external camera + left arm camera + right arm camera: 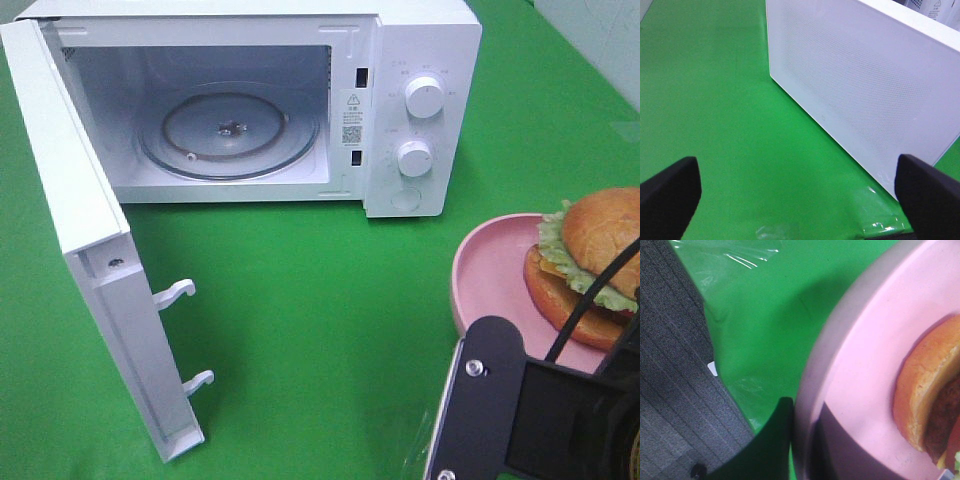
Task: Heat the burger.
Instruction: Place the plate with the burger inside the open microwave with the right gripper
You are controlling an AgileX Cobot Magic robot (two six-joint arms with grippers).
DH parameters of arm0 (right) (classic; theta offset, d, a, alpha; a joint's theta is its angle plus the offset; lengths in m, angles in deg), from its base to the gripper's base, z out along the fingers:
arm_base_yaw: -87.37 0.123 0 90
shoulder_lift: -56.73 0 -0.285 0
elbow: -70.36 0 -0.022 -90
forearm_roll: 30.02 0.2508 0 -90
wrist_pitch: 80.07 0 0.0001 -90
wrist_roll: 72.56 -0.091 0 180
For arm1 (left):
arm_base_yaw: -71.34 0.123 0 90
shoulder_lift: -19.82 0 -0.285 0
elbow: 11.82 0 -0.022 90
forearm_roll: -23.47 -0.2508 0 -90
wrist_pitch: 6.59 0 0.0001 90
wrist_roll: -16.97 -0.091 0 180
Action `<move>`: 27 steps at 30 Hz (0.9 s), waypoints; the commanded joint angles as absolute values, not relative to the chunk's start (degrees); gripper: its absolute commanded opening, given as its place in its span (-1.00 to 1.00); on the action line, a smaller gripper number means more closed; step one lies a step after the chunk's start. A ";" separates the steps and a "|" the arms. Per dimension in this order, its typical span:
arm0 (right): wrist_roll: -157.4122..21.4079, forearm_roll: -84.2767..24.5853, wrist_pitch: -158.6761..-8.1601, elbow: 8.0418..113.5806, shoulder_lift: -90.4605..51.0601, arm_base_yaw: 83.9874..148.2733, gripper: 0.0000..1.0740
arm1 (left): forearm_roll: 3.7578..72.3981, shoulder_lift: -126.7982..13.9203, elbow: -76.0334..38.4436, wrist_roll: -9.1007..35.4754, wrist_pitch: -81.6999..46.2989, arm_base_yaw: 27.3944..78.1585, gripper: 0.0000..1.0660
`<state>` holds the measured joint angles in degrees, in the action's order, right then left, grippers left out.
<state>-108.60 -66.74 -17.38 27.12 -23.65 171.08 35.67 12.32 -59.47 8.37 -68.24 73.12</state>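
L gripper [800, 194] wide open, empty, by microwave door [865, 90]. R gripper [802, 440] looks pinched on pink plate [865, 365] rim, lower right of high view; burger [927, 390] on plate.

Microwave [430, 40], front frame just right of the open cavity: a small white sticker [352, 117] carries a warning triangle at its top, several lines of print too small to read, and a square scan code at its foot. On the control panel, faint markings ring the upper knob [425, 97] and the lower knob [414, 158]; none is legible.
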 commanded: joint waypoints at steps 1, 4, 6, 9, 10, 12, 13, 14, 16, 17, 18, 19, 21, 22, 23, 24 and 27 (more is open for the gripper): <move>-108.71 -71.56 -14.92 26.78 -23.31 173.48 -0.94 | 35.67 13.58 -59.47 8.20 -68.18 72.83 0.83; -108.25 -73.10 -15.04 26.78 -23.14 175.55 -0.93 | 35.67 13.58 -59.47 8.20 -68.18 72.83 0.83; -107.91 -73.68 -15.21 26.78 -23.14 176.75 -0.92 | 35.67 13.58 -59.47 8.20 -68.18 72.83 0.83; -106.71 -73.73 -15.38 26.83 -23.14 177.61 -0.92 | 35.67 13.58 -59.47 8.20 -68.18 72.83 0.83; -104.87 -73.68 -15.67 26.83 -23.14 178.24 -0.92 | 35.67 13.58 -59.47 8.20 -68.18 72.83 0.83; -102.52 -73.68 -16.07 26.83 -23.14 178.24 -0.91 | 35.67 13.58 -59.47 8.20 -68.18 72.83 0.83; -101.55 -73.68 -16.24 26.83 -23.14 178.24 -0.91 | 35.67 13.58 -59.47 8.20 -68.18 72.83 0.83; -101.55 -73.68 -16.24 26.83 -23.14 178.24 -0.91 | 35.67 13.58 -59.47 8.20 -68.18 72.83 0.83; -98.97 -73.68 -16.75 26.83 -23.14 178.24 -0.91 | 35.67 13.58 -59.47 8.20 -68.18 72.83 0.83; -95.88 -73.73 -17.56 26.83 -23.14 178.24 -0.91 | 35.67 13.58 -59.47 8.20 -68.18 72.83 0.83; -95.88 -73.73 -17.56 26.83 -23.14 178.24 -0.91 | 35.67 13.58 -59.47 8.20 -68.18 72.83 0.83; -93.30 -74.08 -18.24 26.83 -23.14 178.24 -0.91 | 35.67 13.58 -59.47 8.20 -68.18 72.83 0.83; -91.29 -75.17 -18.36 26.83 -23.14 178.24 -0.91 | 35.67 13.58 -59.47 8.20 -68.18 72.83 0.83; -91.29 -75.17 -18.36 26.83 -23.14 178.24 -0.91 | 35.67 13.58 -59.47 8.20 -68.18 72.83 0.83; -90.15 -76.77 -18.36 26.83 -23.14 178.24 -0.90 | 35.67 13.58 -59.47 8.20 -68.18 72.83 0.83; -89.92 -77.86 -18.36 26.83 -23.14 178.24 -0.90 | 35.67 13.58 -59.47 8.20 -68.18 72.83 0.83; -89.92 -80.15 -18.36 26.83 -23.14 178.24 -0.89 | 35.67 13.58 -59.47 8.20 -68.18 72.83 0.83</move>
